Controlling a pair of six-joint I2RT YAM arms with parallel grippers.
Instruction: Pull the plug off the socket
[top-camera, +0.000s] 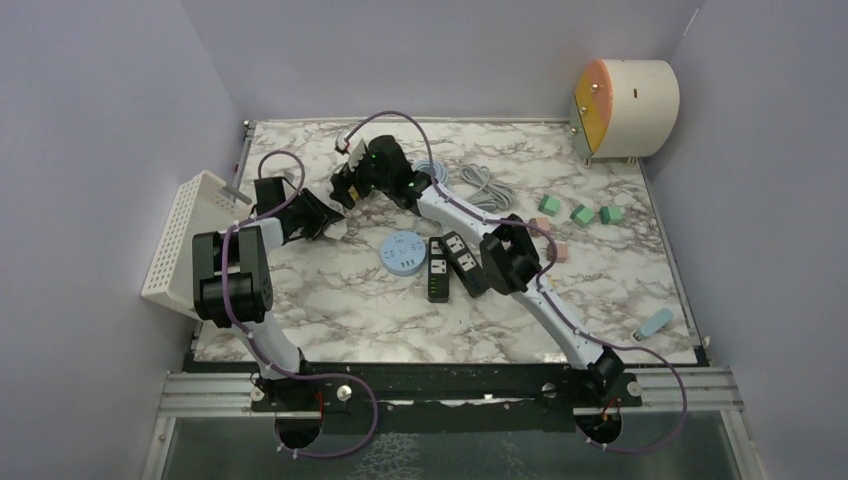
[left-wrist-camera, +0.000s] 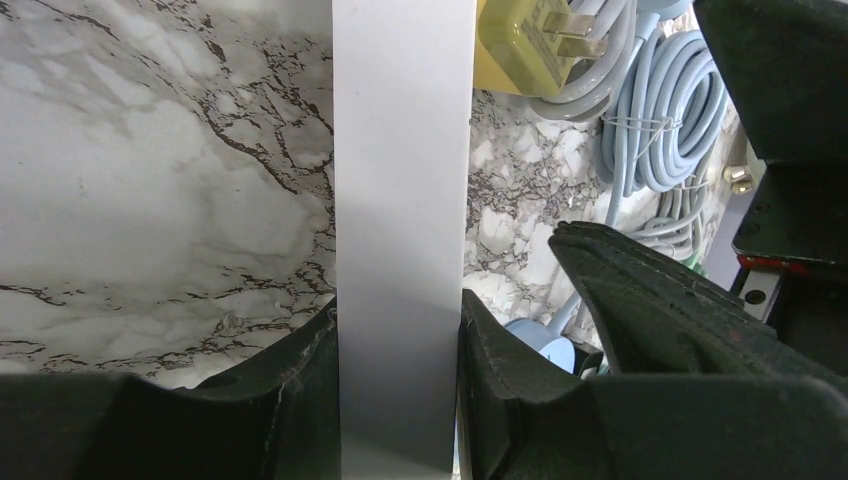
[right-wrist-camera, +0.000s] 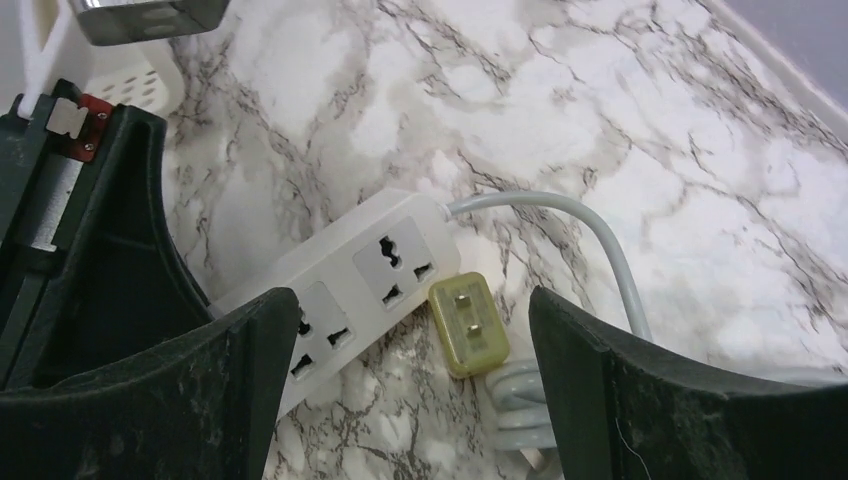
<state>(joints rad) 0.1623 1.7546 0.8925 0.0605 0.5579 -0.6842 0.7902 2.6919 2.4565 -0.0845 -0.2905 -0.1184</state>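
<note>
A white power strip (right-wrist-camera: 350, 285) lies on the marble table. My left gripper (left-wrist-camera: 400, 400) is shut on one end of it (left-wrist-camera: 400, 200). A yellow-green plug (right-wrist-camera: 468, 325) lies loose on the table beside the strip, prongs up, out of any socket. It also shows in the left wrist view (left-wrist-camera: 525, 40) with bare prongs. Its grey cable (right-wrist-camera: 525, 405) is coiled beside it. My right gripper (right-wrist-camera: 415, 390) is open and empty, hovering over the strip and plug. In the top view both grippers, left (top-camera: 335, 222) and right (top-camera: 348, 190), meet at the back left and hide the strip.
Two black power strips (top-camera: 450, 265) and a round blue disc (top-camera: 403, 253) lie mid-table. A white basket (top-camera: 185, 240) stands at the left edge. A grey coiled cable (top-camera: 480, 185), green blocks (top-camera: 582, 213) and a white cylinder (top-camera: 625, 107) lie to the right.
</note>
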